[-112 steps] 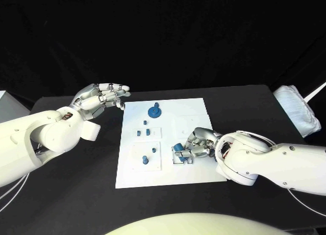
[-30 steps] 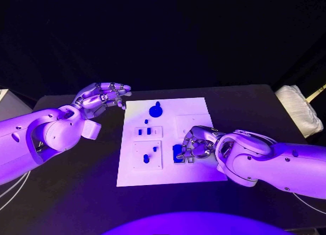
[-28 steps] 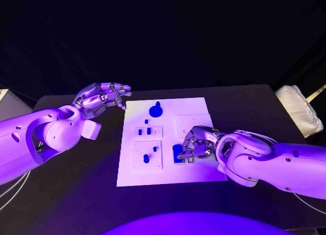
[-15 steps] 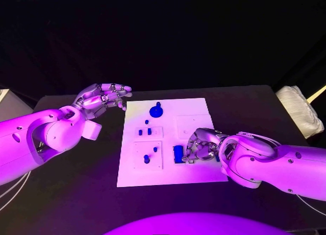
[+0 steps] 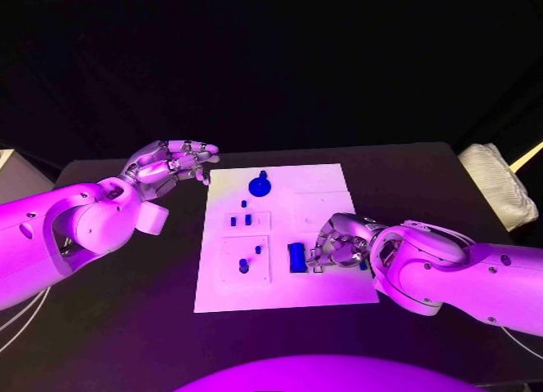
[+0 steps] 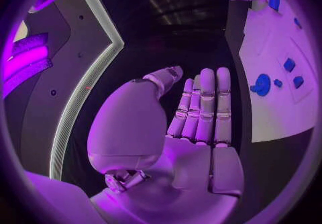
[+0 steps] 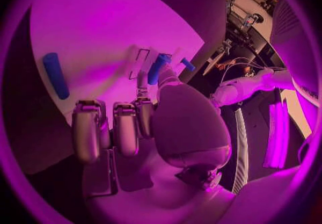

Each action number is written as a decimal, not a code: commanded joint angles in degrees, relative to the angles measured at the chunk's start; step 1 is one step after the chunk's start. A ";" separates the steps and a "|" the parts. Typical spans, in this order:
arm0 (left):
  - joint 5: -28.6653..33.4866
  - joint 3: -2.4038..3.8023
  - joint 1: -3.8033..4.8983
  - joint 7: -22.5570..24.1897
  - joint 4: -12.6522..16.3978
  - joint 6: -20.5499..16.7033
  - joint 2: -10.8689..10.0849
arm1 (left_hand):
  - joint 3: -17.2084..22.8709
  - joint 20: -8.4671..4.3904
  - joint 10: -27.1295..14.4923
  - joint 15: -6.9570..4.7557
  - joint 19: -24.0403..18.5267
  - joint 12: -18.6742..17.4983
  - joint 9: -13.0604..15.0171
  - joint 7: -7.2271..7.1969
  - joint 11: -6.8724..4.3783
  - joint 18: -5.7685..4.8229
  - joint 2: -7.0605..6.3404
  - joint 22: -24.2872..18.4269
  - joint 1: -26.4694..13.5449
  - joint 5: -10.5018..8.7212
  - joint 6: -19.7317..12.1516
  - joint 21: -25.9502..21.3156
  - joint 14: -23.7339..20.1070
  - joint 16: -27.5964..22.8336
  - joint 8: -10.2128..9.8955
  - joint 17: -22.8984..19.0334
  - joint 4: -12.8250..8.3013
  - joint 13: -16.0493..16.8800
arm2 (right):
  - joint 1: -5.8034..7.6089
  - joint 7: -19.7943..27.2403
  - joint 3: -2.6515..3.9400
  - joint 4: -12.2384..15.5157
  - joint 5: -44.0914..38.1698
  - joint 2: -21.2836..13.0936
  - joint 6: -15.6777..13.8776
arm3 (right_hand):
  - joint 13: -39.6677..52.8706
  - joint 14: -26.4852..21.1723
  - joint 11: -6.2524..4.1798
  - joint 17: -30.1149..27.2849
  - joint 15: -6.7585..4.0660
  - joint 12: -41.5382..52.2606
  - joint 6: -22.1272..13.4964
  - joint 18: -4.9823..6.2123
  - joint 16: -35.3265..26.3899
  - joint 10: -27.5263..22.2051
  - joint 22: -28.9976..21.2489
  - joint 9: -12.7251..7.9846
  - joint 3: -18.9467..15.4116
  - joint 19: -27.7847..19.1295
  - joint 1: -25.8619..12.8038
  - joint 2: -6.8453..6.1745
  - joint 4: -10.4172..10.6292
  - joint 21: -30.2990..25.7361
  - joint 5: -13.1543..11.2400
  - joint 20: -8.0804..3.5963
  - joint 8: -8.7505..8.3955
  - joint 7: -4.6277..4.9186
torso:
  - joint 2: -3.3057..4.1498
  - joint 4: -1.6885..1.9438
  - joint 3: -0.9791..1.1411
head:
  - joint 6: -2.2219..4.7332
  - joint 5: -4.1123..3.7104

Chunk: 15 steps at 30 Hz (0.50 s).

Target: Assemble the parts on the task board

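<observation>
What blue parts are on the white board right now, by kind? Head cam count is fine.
Long blue bar: 1
Round blue piece: 1
Small blue pieces: 6
Total: 8 visible; the right hand may hide more.

— Where's the right silver many-fingered hand (image 5: 337,247)?
— Over the white rectangular task board (image 5: 330,291), its fingers curled just beside a long blue block (image 5: 297,256).
— And the left hand (image 5: 169,166)?
— Fingers curled, holding nothing, off the board's far left corner.
</observation>
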 commanded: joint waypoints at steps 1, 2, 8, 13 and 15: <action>0.27 0.03 0.00 0.55 0.09 0.90 0.07 | -0.02 0.07 -0.26 0.08 0.46 0.34 -0.08 -0.14 -0.03 0.81 0.39 -0.07 -0.30 0.01 0.05 -0.22 0.37 -0.23 0.38 -0.07 0.32 -0.08 | 0.72 3.19 0.08 0.77 2.76 -1.72 -4.22 | 7.57 4.61 0.57 8.24 0.44 0.14 -1.58 -0.83 -0.09 1.37 13.31 -0.42 1.17 4.66 -0.85 -0.60 -0.02 -0.80 -0.34 0.11 -1.01 0.71 | -0.07 -0.06 -0.03 | 0.08 -0.22; 0.27 0.03 -0.01 0.61 0.09 0.88 0.07 | -0.02 0.07 -0.26 0.08 0.46 0.34 -0.08 -0.14 -0.03 0.81 0.39 -0.07 -0.30 0.01 0.05 -0.22 0.37 -0.23 0.38 -0.07 0.32 -0.08 | 1.08 3.81 0.09 1.06 3.40 -2.46 -4.83 | 7.53 4.57 0.95 8.05 0.73 -0.01 -2.75 -0.76 -0.18 1.24 13.20 -0.69 1.81 4.57 -0.78 -1.08 -0.06 -1.25 -0.33 0.32 -1.74 1.16 | -0.08 -0.07 -0.01 | 0.16 -0.40; 0.28 0.03 -0.02 0.99 0.10 0.87 0.05 | -0.09 0.07 -0.27 0.09 0.49 0.36 -0.09 -0.13 -0.02 0.80 0.28 -0.11 -0.32 -0.02 0.02 -0.28 0.36 -0.23 0.37 -0.07 0.33 -0.09 | 2.90 5.21 0.11 2.20 5.00 -6.54 -5.35 | 7.70 4.61 1.47 8.25 1.22 0.13 -3.75 -0.81 -0.11 1.19 13.27 -0.98 3.18 4.61 -0.78 -2.04 -0.11 -0.97 -0.62 0.77 -2.60 1.72 | -0.06 -0.09 0.01 | 0.43 -0.89; 0.29 0.03 -0.03 1.21 0.25 0.83 0.01 | -0.28 0.09 -0.28 0.12 0.54 0.40 -0.10 -0.11 0.00 0.79 0.09 -0.18 -0.51 -0.06 -0.03 -0.38 0.36 -0.21 0.35 -0.08 0.45 -0.10 | 3.45 4.81 0.06 1.78 3.41 -9.53 -3.60 | 7.67 4.63 1.53 8.37 1.32 0.00 -3.33 -0.83 -0.06 1.09 13.30 -0.98 4.07 4.63 -0.97 -2.66 -0.08 -0.84 -1.94 0.96 -2.67 1.74 | 0.01 -0.08 -0.02 | 0.71 -1.40; 0.29 0.03 -0.03 1.25 0.34 0.83 -0.03 | -0.33 0.09 -0.27 0.12 0.55 0.41 -0.10 -0.11 0.00 0.79 0.06 -0.20 -0.55 -0.08 -0.04 -0.41 0.36 -0.21 0.35 -0.08 0.48 -0.10 | 3.36 4.54 -0.01 1.49 1.86 -10.66 -2.92 | 7.70 4.64 1.53 8.40 1.32 0.04 -3.27 -0.85 -0.04 1.11 13.33 -0.98 4.17 4.65 -0.96 -2.73 -0.10 -0.73 -2.06 0.97 -2.67 1.73 | 0.05 -0.11 0.02 | 0.79 -1.57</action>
